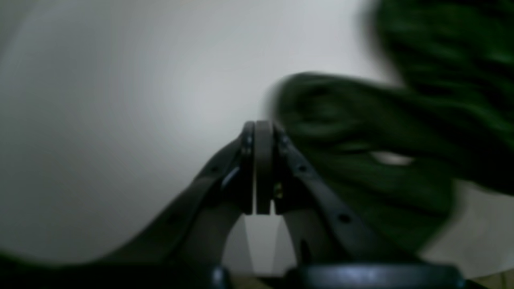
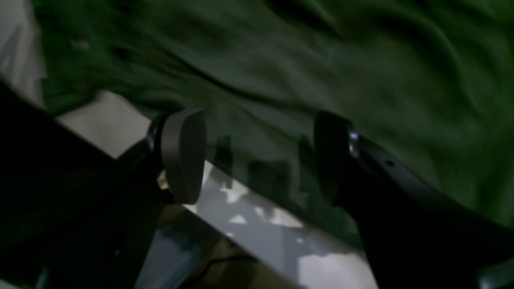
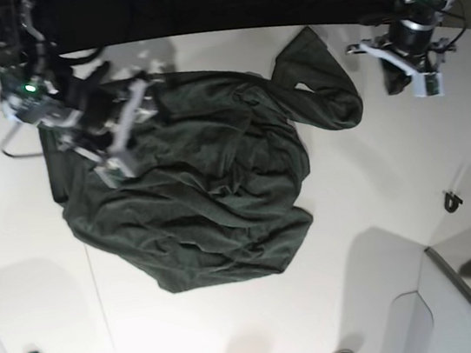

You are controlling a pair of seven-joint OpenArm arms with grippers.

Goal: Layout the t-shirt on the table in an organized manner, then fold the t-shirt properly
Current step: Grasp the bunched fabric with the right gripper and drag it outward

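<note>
Green t-shirt [image 3: 202, 190] crumpled on table [image 3: 372, 210] | left gripper [image 1: 259, 132] closed, empty | right gripper [image 2: 257, 156] wide

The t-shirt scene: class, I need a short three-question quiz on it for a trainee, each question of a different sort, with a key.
1. True or false: the t-shirt lies flat and neatly spread on the table.
2. Which gripper is over the cloth? A) left gripper B) right gripper
3. Fill in: the left gripper's jaws are ____.

Key:
1. False; it is crumpled and bunched.
2. B; its jaws stand open over the green fabric, gripping nothing visible.
3. Shut, with no cloth between them, beside a sleeve.
</note>
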